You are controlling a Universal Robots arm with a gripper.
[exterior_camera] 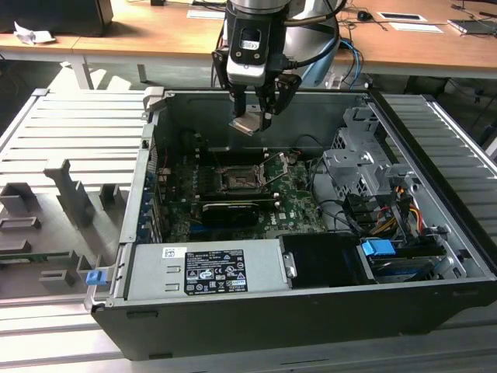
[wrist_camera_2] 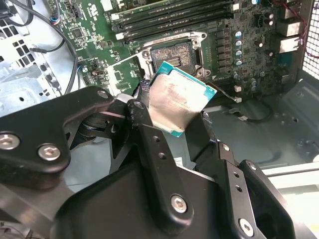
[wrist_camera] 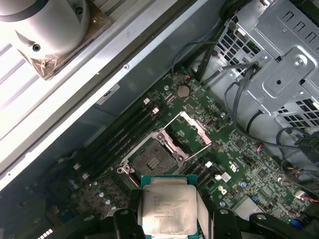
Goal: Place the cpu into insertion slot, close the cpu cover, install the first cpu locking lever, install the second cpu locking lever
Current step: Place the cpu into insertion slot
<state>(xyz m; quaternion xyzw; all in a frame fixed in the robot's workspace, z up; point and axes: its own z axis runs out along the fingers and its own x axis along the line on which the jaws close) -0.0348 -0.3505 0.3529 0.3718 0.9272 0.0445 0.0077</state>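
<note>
Holding the cpu (wrist_camera_2: 177, 102), jaws closed on its edges.
Beneath the jaws, the insertion slot (wrist_camera: 152, 162) lies bare, cpu cover (wrist_camera: 198, 127) swung open.

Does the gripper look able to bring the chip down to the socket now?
Probably yes. The gripper holds the chip raised; the socket lies bare, its cover is swung open to one side, and nothing stands between chip and socket.

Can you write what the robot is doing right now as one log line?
gripper: shut on cpu | cpu: held in air, not yet seated | insertion slot: empty | cpu cover: open
</note>
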